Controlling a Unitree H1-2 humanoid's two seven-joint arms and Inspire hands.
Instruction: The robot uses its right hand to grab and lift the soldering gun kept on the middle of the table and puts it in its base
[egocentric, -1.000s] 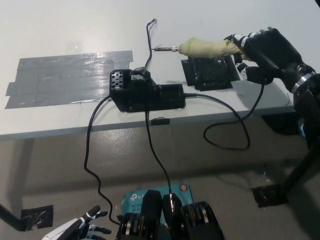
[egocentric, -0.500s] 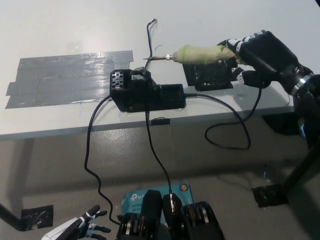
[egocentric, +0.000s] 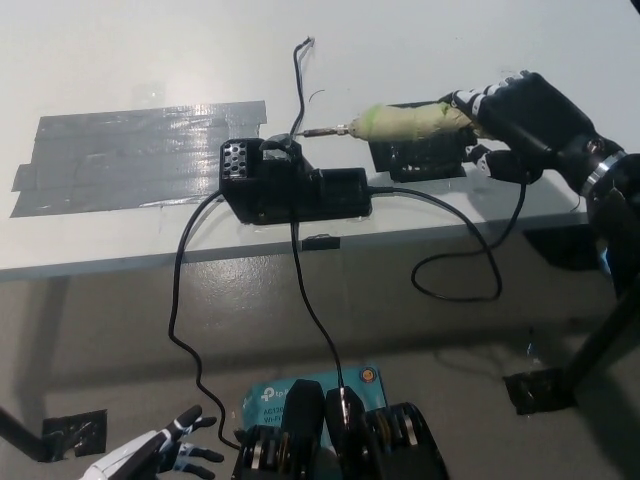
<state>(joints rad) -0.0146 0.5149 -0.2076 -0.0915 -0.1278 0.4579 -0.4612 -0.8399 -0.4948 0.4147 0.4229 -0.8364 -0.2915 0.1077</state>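
Nearest the camera, at the lower left, the white left hand (egocentric: 160, 452) is seen hanging low over the grey floor (egocentric: 130, 340), its fingers spread apart and nothing held in it. Beside it a teal box (egocentric: 268, 397) with white lettering is partly shown on the floor, and scraps of black tape (egocentric: 72, 432) are stuck down at the far left and again at the right, by a dark stand leg (egocentric: 590, 350).

Higher up, the front edge of the white table (egocentric: 120, 50) is crossed by two black cables (egocentric: 180, 290) which drop from the black base unit (egocentric: 290, 185) toward the floor. A third cable is looped off the table's edge at the right and is carried up to the soldering gun.

On the tabletop, a broad patch of grey duct tape (egocentric: 130, 150) is laid to the left of the base unit, and a darker taped patch (egocentric: 425, 155) is seen to its right.

Above that dark patch the soldering gun (egocentric: 395, 122) is held clear of the table, lying nearly level, its handle wrapped in pale green tape. Its metal tip is pointed left and is brought just beside the holder at the base unit's top; whether it is touching cannot be told. The handle's rear end is clasped by the black right hand (egocentric: 510, 115), fingers closed round it, the black arm reaching in from the right edge.
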